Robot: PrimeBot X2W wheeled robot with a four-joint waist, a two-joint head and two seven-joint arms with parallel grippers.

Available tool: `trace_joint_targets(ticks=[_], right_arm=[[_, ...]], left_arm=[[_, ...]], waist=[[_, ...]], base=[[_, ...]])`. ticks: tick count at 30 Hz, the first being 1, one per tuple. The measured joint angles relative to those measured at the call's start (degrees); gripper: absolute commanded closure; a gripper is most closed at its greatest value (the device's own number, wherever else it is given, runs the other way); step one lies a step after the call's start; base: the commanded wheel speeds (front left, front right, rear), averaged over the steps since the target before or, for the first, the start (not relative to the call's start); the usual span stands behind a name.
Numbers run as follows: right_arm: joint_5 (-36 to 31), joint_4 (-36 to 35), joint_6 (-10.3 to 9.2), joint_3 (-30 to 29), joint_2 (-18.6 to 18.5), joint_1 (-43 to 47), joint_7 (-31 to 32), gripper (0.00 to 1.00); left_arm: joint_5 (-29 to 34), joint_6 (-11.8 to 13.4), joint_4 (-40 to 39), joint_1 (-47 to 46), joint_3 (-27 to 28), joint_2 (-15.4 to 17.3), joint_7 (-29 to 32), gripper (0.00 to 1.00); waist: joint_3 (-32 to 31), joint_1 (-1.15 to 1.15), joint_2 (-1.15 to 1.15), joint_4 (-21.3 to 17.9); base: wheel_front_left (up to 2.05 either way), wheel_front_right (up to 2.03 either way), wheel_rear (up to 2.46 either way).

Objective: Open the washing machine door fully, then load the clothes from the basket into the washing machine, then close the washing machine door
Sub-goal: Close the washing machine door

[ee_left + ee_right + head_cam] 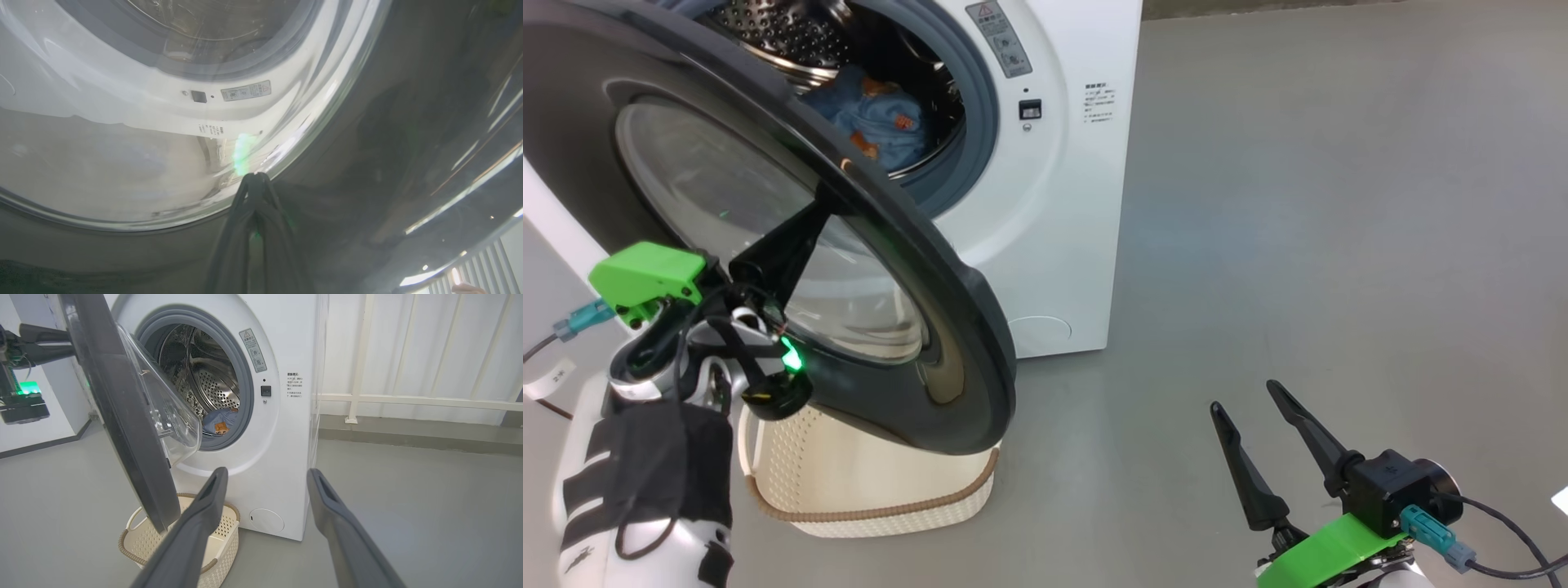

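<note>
1. The opening of the door appears done. The washing machine door (727, 180) stands swung out from the washing machine (1054, 245) at an angle, and the steel drum (784, 33) is open to view.
2. Loading looks done too. The clothes (882, 114), blue fabric with orange print, lie low in the drum behind the grey gasket.
3. The basket (874, 514) sits on the floor (1298, 204) just in front of the machine's foot, under the lower edge of the door. The part of its inside that shows holds no fabric; the door hides the rest.
4. The left claw (823, 206) is pinched shut and holds nothing. Its joined tips are set against the door's glossy outer face, at the rim of the glass window.
5. The right claw (1243, 394) hangs wide and empty above the floor, well apart from the machine's front corner, its fingers aimed toward the machine's front panel, below and right of the drum mouth, in the right wrist view.
6. What is left, as I judge it, is the closing. The door must swing the rest of the way to the gasket and latch, and the left claw seems placed to push it.
7. A risk is that the shut tips could slide on the smooth face as the door's angle changes.
</note>
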Motion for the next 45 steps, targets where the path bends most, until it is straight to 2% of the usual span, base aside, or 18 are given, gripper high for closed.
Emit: trace_joint_targets(ticks=[8, 12, 18, 25, 26, 28, 29, 34, 37, 38, 39, 41, 45], right_arm=[[0.0, 0.0, 0.0, -0.4, -0.1, 0.0, 0.0, 0.0], [0.0, -0.1, 0.0, -1.2, 0.1, 0.1, 0.0, 0.0], [0.0, -0.3, 0.0, -1.9, 0.6, 0.2, 0.0, 0.0], [0.0, -0.6, 0.0, -2.6, 0.8, 0.6, 0.0, 0.0], [0.0, -0.6, 0.0, -2.7, 0.8, 0.9, 0.0, 0.0], [0.0, -0.6, 0.0, -2.9, 0.8, 1.3, 0.0, 0.0], [0.0, -0.6, 0.0, -3.1, 0.8, 1.3, 0.0, 0.0], [0.0, -1.0, 0.0, -3.7, 0.7, 1.4, 0.0, 0.0], [-0.2, -1.3, 0.0, -4.0, 0.7, 1.4, 0.0, 0.0], [-0.2, -1.5, 0.0, -4.4, 0.7, 1.4, 0.0, 0.0], [-0.2, -1.5, 0.0, -4.4, 0.7, 1.4, 0.0, 0.0], [-0.2, -1.9, 0.0, -5.3, 0.7, 2.2, 0.0, 0.0], [-0.3, -2.0, 0.0, -6.0, 0.5, 3.6, 0.0, 0.0]], left_arm=[[0.3, -3.4, 4.7, -2.8, -1.3, -0.4, -1.9, 1.0], [2.3, -4.2, 5.5, -3.7, -2.7, -0.2, -2.3, 1.0], [4.8, -4.2, 5.1, -4.5, -4.6, 0.6, -2.3, 1.0], [12.1, -4.1, 1.1, -2.2, -9.1, 4.2, -4.1, 1.0], [12.8, -4.0, 0.2, -1.2, -9.5, 4.5, -4.9, 0.83], [15.8, -4.1, -2.2, 1.3, -10.8, 5.6, -7.1, 0.35], [16.8, -4.1, -3.5, 2.6, -11.2, 6.1, -8.1, 0.0], [27.6, -5.2, -11.8, 10.0, -17.0, 10.2, -14.2, 0.0], [35.5, -5.3, -16.1, 15.6, -19.9, 13.0, -20.4, 0.0], [40.9, -4.5, -18.6, 19.4, -21.3, 14.3, -25.5, 0.0], [40.9, -4.5, -18.6, 19.4, -21.3, 14.3, -25.5, 0.0], [45.3, -2.9, -21.1, 24.1, -22.4, 14.6, -31.6, 0.0], [49.4, -1.3, -22.1, 29.4, -23.7, 14.5, -37.3, 0.0]], waist=[[0.2, 0.0, 0.0, 0.1], [0.3, 0.0, 0.0, 0.8], [0.5, 0.01, 0.0, 2.4], [0.4, 0.01, 0.0, 3.8], [0.4, 0.0, 0.0, 3.9], [0.3, 0.01, 0.0, 4.1], [0.3, 0.01, 0.0, 4.1], [0.3, 0.01, 0.0, 4.1], [0.1, 0.01, 0.0, 3.6], [0.0, 0.0, 0.0, 3.2], [0.0, 0.0, 0.0, 3.2], [-0.3, 0.01, 0.0, 2.9], [-0.4, 0.01, 0.0, 2.5]], base=[[0.0, 0.0, 0.0], [0.0, 0.0, 0.0], [0.0, 0.0, 0.0], [0.0, 0.0, 0.0], [0.0, 0.0, 0.0], [0.0, 0.0, 0.0], [0.0, 0.0, 0.0], [0.0, 0.0, 0.0], [0.0, 0.0, 0.0], [0.0, 0.0, 0.0], [0.0, 0.0, 0.0], [0.0, 0.0, 0.0], [0.0, 0.0, 0.0]])
